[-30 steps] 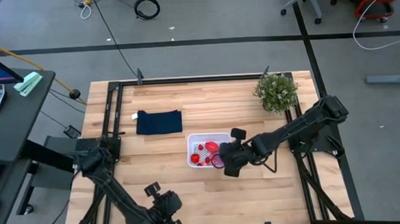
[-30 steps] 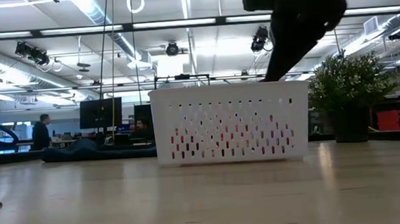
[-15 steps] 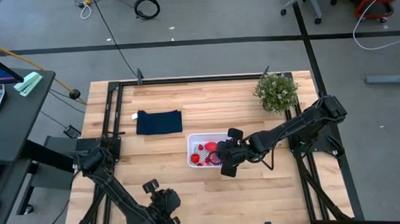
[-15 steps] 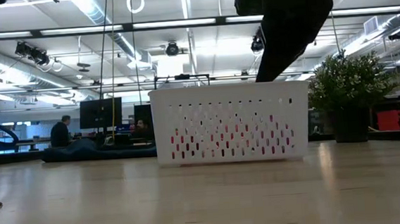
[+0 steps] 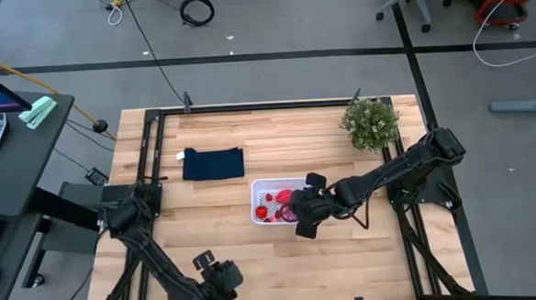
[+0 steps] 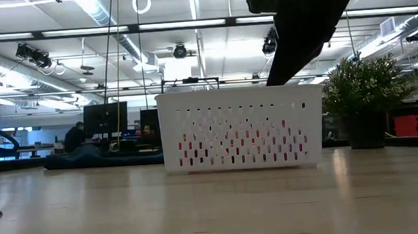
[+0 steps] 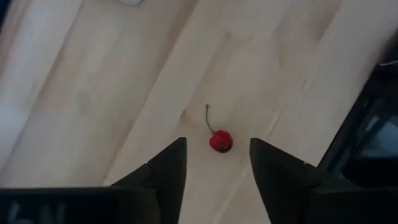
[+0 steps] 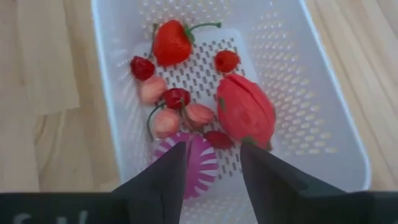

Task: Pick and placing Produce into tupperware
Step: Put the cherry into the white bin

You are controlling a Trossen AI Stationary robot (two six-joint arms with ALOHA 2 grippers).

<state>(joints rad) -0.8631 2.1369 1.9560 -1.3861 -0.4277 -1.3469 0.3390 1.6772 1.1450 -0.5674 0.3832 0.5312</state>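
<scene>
A small red cherry (image 7: 220,140) with a thin stem lies on the bare table (image 5: 347,256) near its front edge, between the spread fingers of the left gripper (image 7: 217,163). It looks light, smooth and apt to roll, so pinch the round body, not the stem. The right gripper (image 8: 211,163), fingers apart, hovers over the tupperware (image 8: 323,112) at mid-table, holding nothing.

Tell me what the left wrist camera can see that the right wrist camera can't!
Only the left wrist view shows a small red cherry with a stem, lying alone on the bare wooden table between the open left gripper fingers.

Only the right wrist view shows the white tupperware holding a strawberry, a big red piece, a purple ribbed ball and small pink bits, under the open right gripper.

Both show the wooden tabletop and two dark fingers.
</scene>
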